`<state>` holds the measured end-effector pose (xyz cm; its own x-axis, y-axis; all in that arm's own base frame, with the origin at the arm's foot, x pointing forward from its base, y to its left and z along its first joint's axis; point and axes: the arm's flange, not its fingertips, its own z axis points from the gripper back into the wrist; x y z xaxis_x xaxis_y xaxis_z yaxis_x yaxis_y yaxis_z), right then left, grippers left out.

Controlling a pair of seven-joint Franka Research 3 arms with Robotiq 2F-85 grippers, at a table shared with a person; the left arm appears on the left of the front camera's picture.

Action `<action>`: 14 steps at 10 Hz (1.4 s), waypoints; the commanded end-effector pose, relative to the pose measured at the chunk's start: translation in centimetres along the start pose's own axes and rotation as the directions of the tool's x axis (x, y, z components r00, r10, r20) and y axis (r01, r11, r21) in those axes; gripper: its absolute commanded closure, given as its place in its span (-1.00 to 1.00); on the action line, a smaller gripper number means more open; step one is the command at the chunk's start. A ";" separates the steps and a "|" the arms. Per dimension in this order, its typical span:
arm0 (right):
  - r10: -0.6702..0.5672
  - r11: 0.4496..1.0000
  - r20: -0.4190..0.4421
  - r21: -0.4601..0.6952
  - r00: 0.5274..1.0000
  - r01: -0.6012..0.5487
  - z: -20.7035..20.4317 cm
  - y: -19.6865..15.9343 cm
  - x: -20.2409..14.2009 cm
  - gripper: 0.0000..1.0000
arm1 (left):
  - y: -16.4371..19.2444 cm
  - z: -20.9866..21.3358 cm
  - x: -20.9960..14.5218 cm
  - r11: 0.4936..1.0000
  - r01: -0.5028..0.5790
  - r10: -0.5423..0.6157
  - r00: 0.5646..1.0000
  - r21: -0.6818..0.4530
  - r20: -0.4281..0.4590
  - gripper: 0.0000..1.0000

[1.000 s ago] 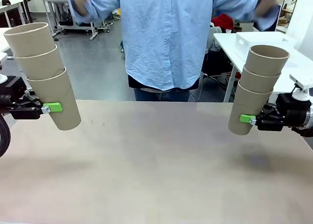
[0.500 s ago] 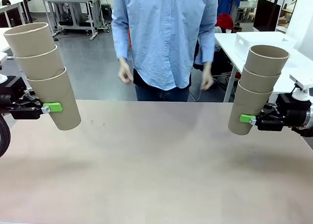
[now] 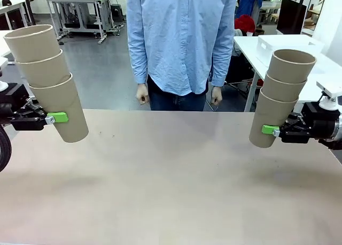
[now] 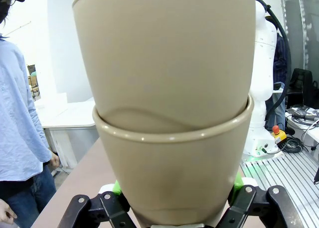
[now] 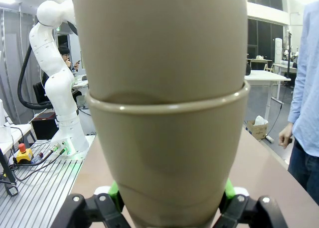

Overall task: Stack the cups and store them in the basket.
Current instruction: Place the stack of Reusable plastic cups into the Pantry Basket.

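Observation:
Two stacks of tan cardboard cups hang above the table, each of three nested cups. The left stack (image 3: 51,82) leans with its open mouths up and to the left, and my left gripper (image 3: 53,118) is shut on its lowest cup. Its green pads (image 4: 117,187) press that cup's sides (image 4: 172,173) in the left wrist view. The right stack (image 3: 280,95) leans slightly right, held at its lowest cup by my right gripper (image 3: 270,130), which is shut on it. The right wrist view shows that cup (image 5: 167,153) between the green pads (image 5: 114,189). The basket is out of view.
A person in a light blue shirt (image 3: 181,36) stands at the far edge of the tan table (image 3: 171,186), both hands (image 3: 142,95) hanging at the sides. White desks and other equipment stand behind.
The person's raised arms have come down to hang at the sides. Both grippers and their cup stacks have stayed still.

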<state>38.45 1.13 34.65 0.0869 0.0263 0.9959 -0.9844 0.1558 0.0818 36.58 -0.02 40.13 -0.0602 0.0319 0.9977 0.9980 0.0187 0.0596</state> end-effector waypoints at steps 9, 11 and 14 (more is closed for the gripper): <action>0.013 1.000 0.002 -0.002 1.000 -0.013 0.0 0.0 0.3 -0.67 | -0.3 0.2 0.4 1.000 0.007 -0.007 1.000 -0.005 0.006 -0.71; 0.013 1.000 0.002 -0.002 1.000 -0.013 0.0 0.0 0.3 -0.67 | -0.3 0.2 0.4 1.000 0.007 -0.007 1.000 -0.005 0.006 -0.71; 0.013 1.000 0.002 -0.002 1.000 -0.013 0.0 0.0 0.3 -0.67 | -0.3 0.2 0.4 1.000 0.007 -0.007 1.000 -0.005 0.006 -0.71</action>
<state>38.45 1.13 34.64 0.0869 0.0263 0.9959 -0.9844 0.1558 0.0818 36.58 -0.02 40.13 -0.0602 0.0319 0.9977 0.9980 0.0187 0.0596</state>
